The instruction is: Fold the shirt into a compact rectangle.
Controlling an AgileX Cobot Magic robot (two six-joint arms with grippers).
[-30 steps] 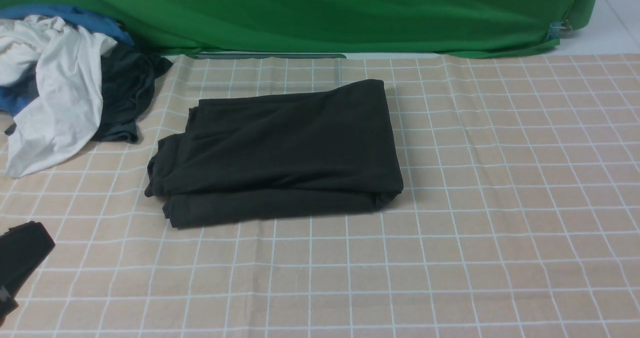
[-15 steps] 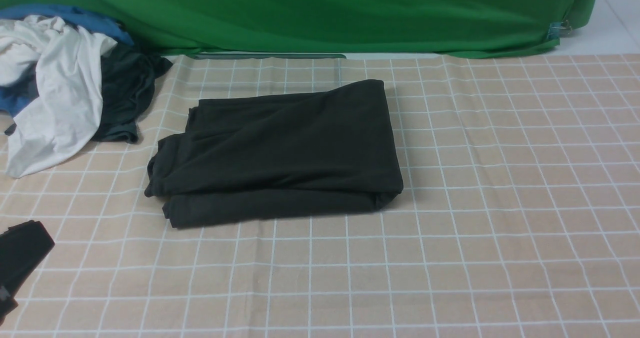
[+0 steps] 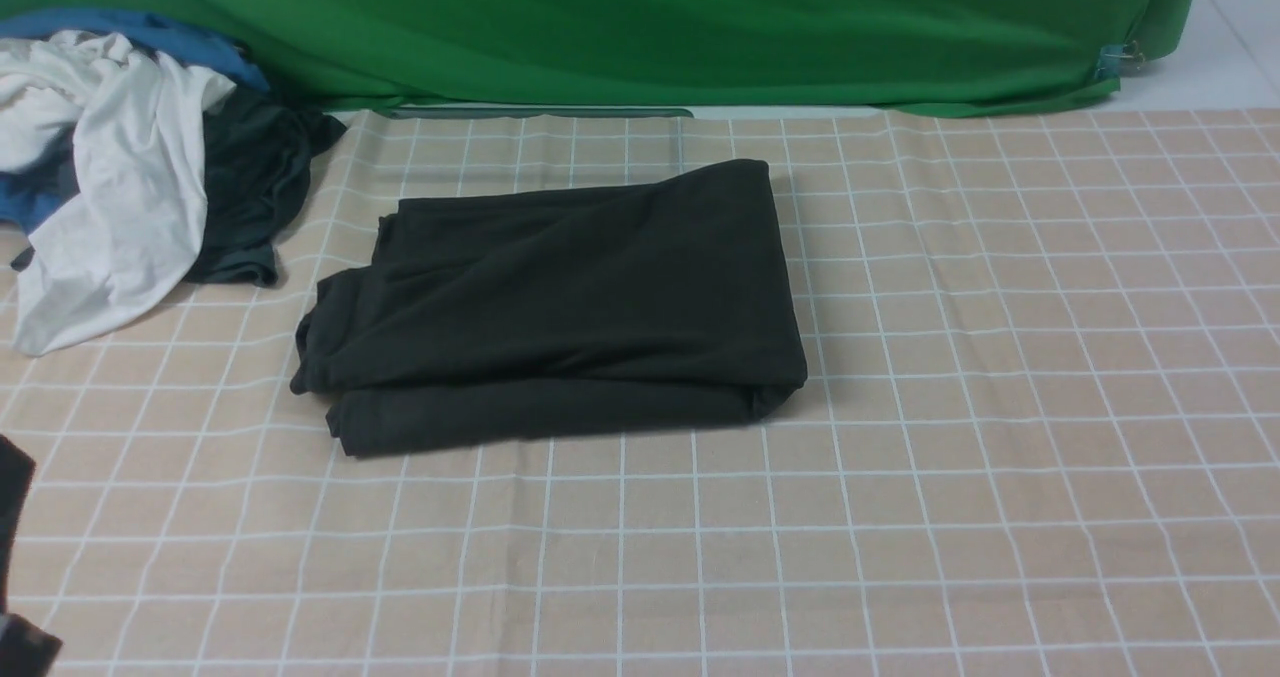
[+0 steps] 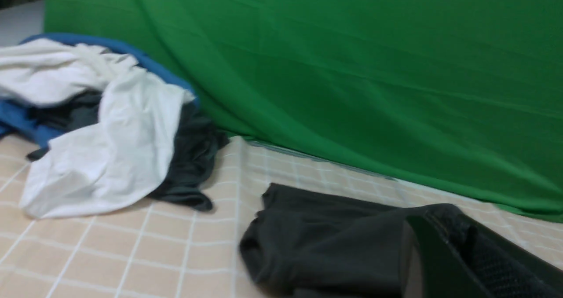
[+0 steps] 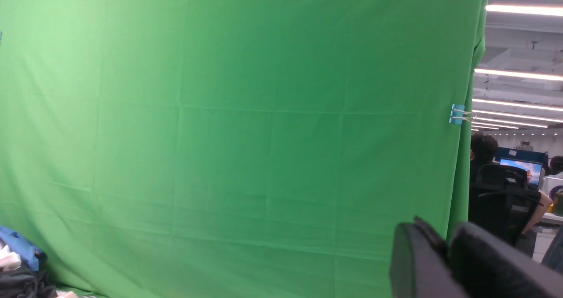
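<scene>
Clenched on nothing, the left gripper [image 4: 457,263] sits at the near left edge of the checked tablecloth [image 3: 900,517]; the right gripper [image 5: 444,263] faces the green backdrop [image 3: 640,27], and whether it is closed cannot be told. Mid-cloth lies the shirt [image 3: 560,307], folded into a thick rectangle, long axis left-right, its folded edge nearest. Far left sits a pile of clothes [image 3: 110,177].

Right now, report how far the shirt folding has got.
Done: the shirt lies as a compact, layered rectangle on the checked cloth, though its left edge is slightly uneven. In hand: nothing; the left tool is shut and clear of it. Left: perhaps squaring that edge.
</scene>
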